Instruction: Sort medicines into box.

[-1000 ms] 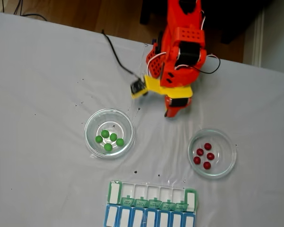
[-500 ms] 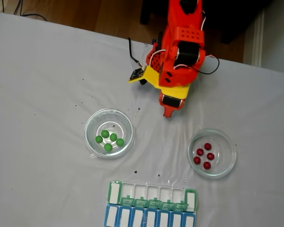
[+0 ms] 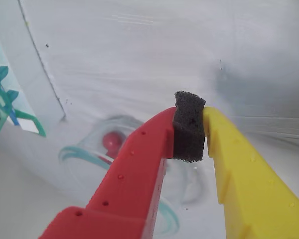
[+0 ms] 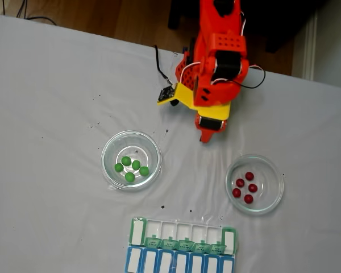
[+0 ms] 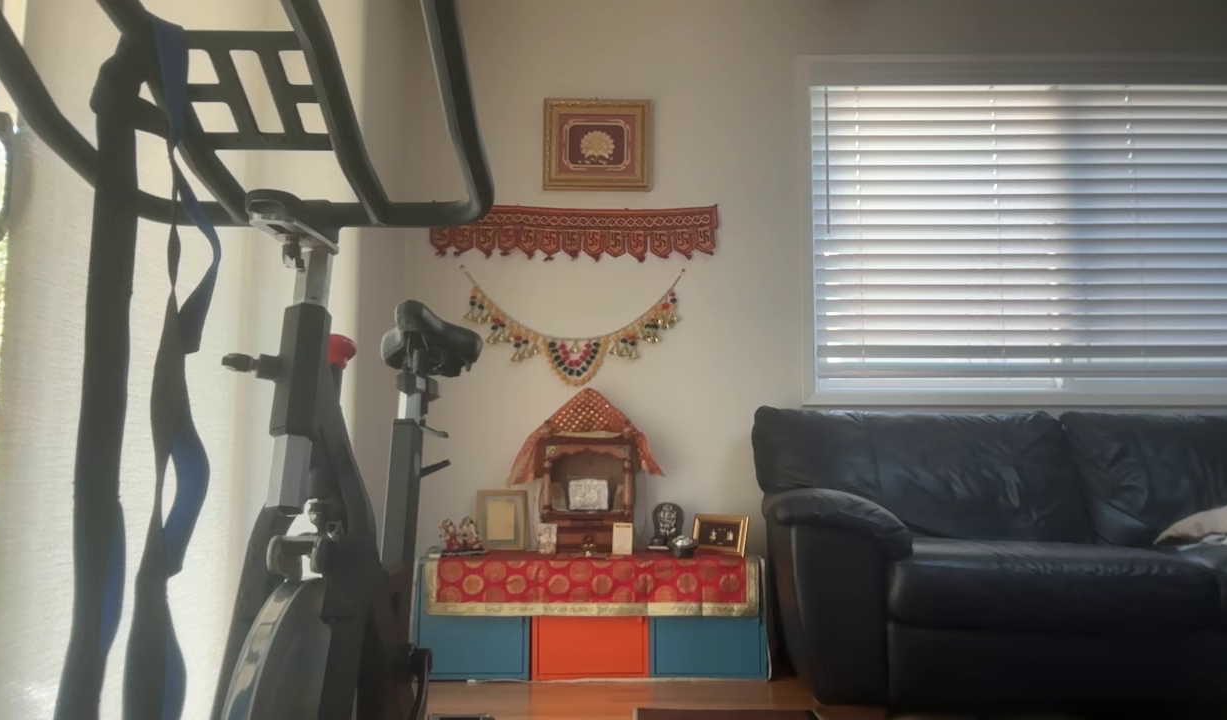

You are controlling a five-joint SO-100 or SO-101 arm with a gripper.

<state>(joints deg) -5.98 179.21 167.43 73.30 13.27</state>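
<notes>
Medicines sit in two glass dishes on the white-covered desk (image 4: 51, 114): five green balls (image 4: 131, 168) in the dish (image 4: 131, 160) down and to the left of the hand (image 4: 206, 136) in the fixed view, five red balls (image 4: 245, 187) in the dish (image 4: 254, 183) down and to its right. The box (image 4: 183, 235), with its green lids flipped open, lies farther below the hand, between the two dishes, touching a blue row (image 4: 179, 263). The hand hangs above bare cloth, apart from both dishes. In the wrist view the hand (image 3: 189, 127) is pressed together, its red and yellow fingers pinching a dark foam pad (image 3: 189, 125), with one red ball (image 3: 111, 141) in a dish just beyond the red finger.
</notes>
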